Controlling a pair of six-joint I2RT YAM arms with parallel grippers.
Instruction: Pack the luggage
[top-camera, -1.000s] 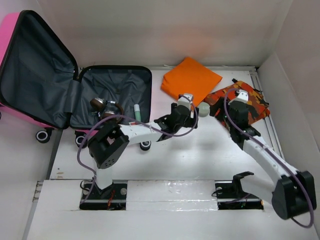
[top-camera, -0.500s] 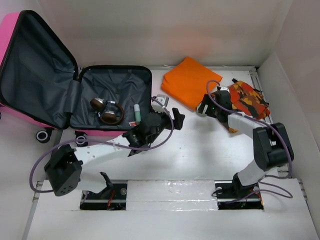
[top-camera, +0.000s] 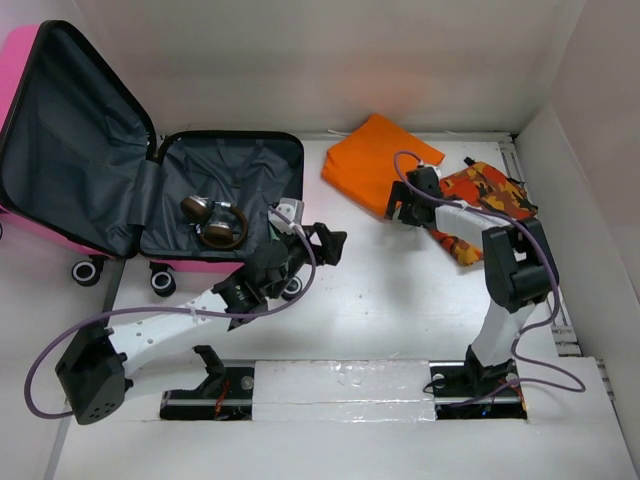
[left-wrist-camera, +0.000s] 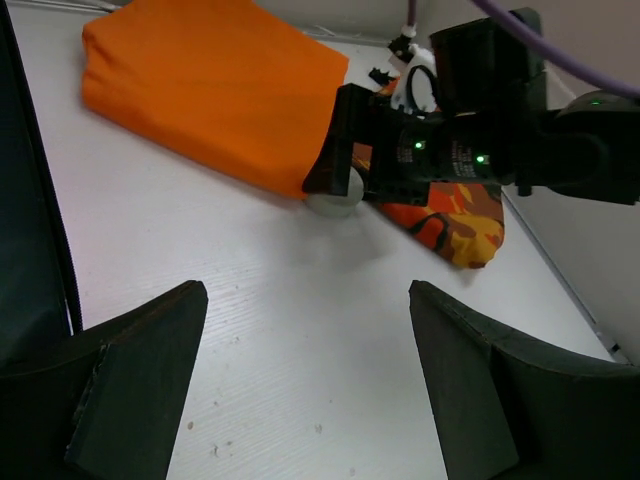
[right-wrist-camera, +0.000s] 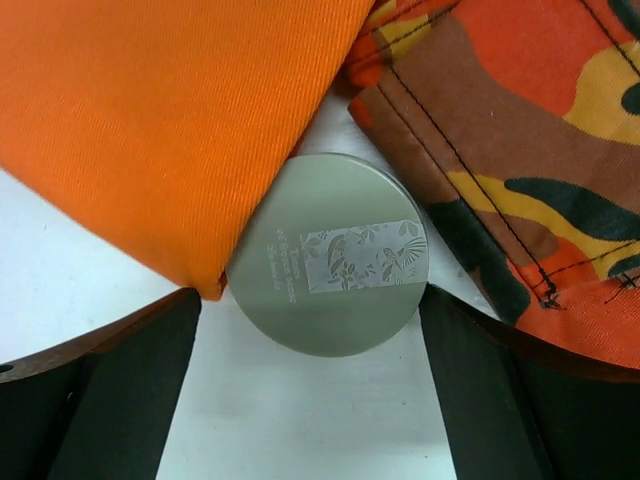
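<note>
The luggage, a hot-pink suitcase with dark grey lining, lies open at the left with its lid raised. Brown headphones lie inside it. A round silver tin with a bird label rests on the table between a folded orange cloth and a camouflage-print cloth. My right gripper is open, its fingers on either side of the tin's near edge. In the left wrist view the tin shows under the right gripper. My left gripper is open and empty over bare table beside the suitcase.
Walls close off the table at the back and right. The suitcase's black wheels stick out toward the arm bases. The left arm's purple cable loops near the suitcase's front corner.
My right gripper moved left from over the camouflage cloth to the tin and opened wide. My left gripper drew back from the tin toward the suitcase, still open.
</note>
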